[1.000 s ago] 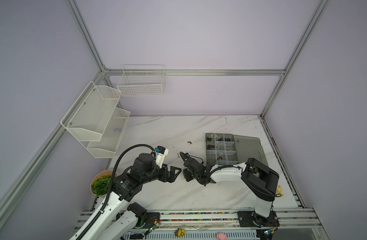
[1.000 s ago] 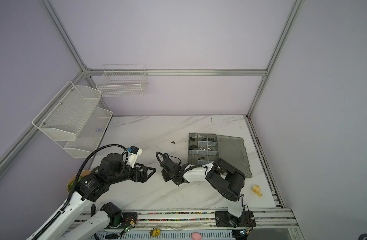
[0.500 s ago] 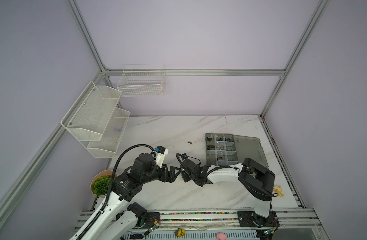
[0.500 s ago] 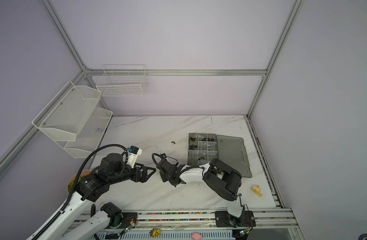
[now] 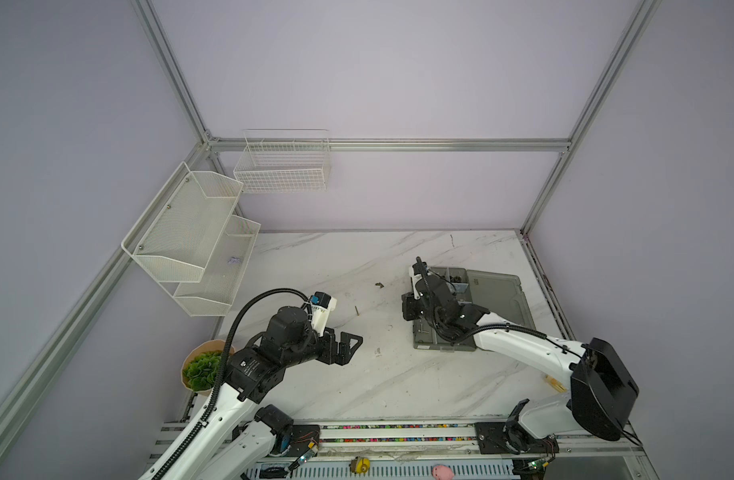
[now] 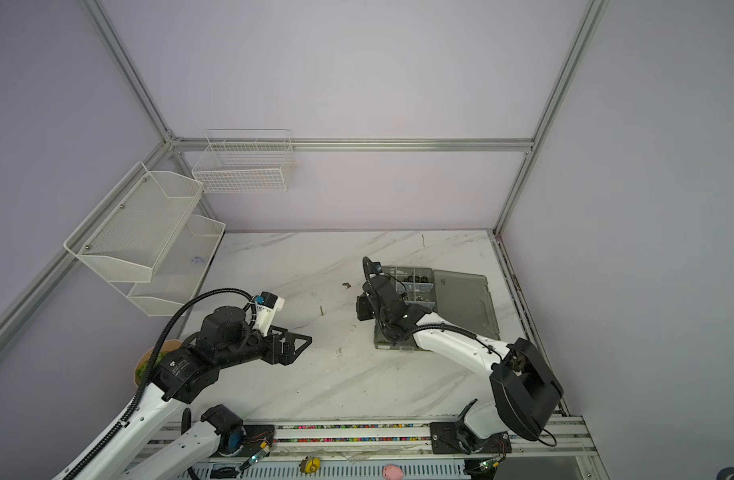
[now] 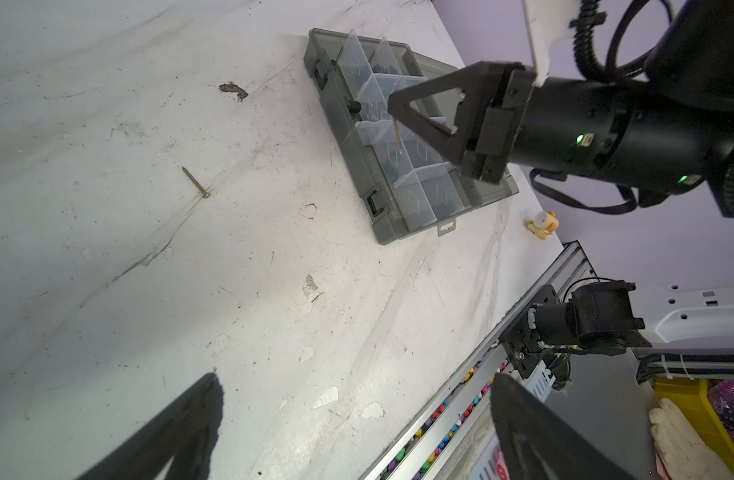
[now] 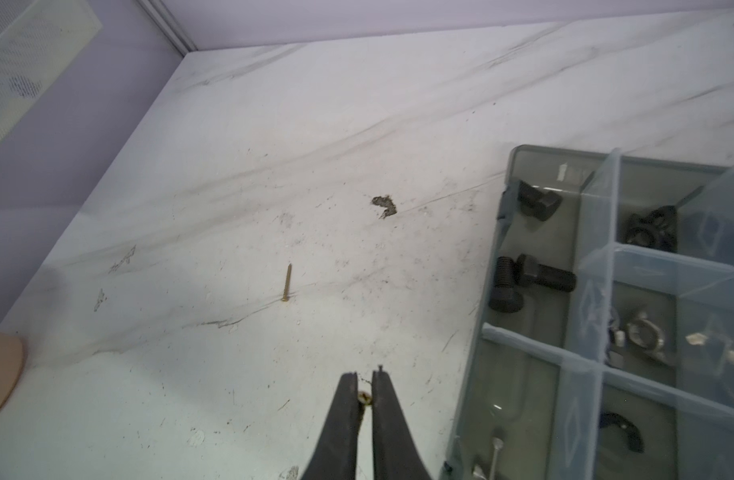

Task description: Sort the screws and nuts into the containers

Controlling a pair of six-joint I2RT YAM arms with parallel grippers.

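**A:** What takes up the most room?

**B:** The white marbled surface (image 5: 357, 395). On its right half sits the smoky-grey organizer box (image 5: 425, 338), with its lid lying flat open to the right.

**A:** And the arms?

**B:** The left tool (image 7: 355, 376) hangs over the near-left part of the surface, spread wide with nothing in it. The right tool (image 8: 365, 384) is at the box's left edge, pinched almost together on a thin brass screw (image 7: 397, 139) that hangs point-down from the tips.

**A:** Is it over a compartment?

**B:** I can't tell. In the right wrist view the tips are above bare surface, just beside the box's left wall.

**A:** What's inside the box?

**B:** Three black hex bolts (image 8: 531, 278) lie in the far-left compartment. Black nuts (image 8: 652, 230) are in the one to its right, and silver wing nuts (image 8: 646, 336) are in the one nearer than that.

**A:** Is anything loose?

**B:** One loose screw (image 5: 356, 310), brass too, lies flat on the surface left of the box. It's between the two tools and touches neither.
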